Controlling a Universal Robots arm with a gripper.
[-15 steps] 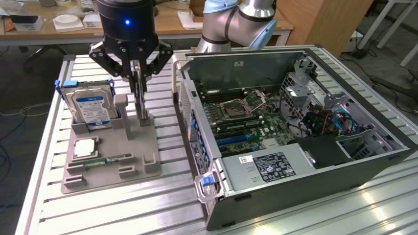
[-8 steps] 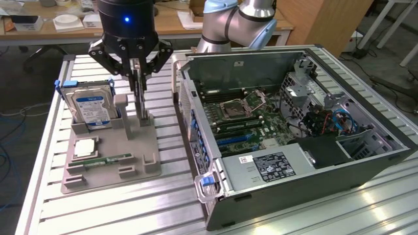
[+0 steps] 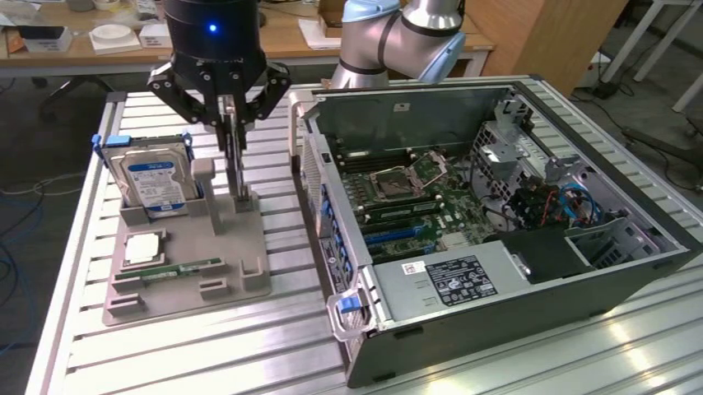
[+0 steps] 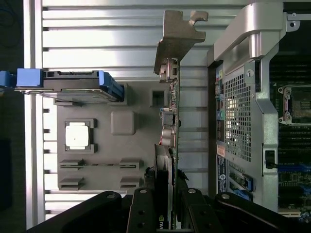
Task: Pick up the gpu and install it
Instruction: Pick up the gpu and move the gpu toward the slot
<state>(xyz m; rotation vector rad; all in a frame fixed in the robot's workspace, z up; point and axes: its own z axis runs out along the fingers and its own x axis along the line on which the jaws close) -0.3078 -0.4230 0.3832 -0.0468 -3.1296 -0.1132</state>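
- Gpu [image 4: 171, 121] pick-up is the step in hand, by my judgement; the card is not in the computer case [image 3: 495, 321].
- Table [image 3: 220, 354]: carries the open case and, just beside it, a grey holder [image 3: 236, 247].
- Hard drive [image 3: 154, 181]: stands in the holder.
- Pincer [image 3: 227, 123]: closed narrow on the card's upper edge. The card is upright, its lower end at the holder.
- Next move, as judged: calls for a straight, untilted lift, clear of the case wall.

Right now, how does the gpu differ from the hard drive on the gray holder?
The gpu is a thin flat card with a silvery end bracket; the hard drive is a boxy silver block with a blue-white label. The hand grips the gpu; the hard drive stands untouched. Both stand upright in the gray holder.
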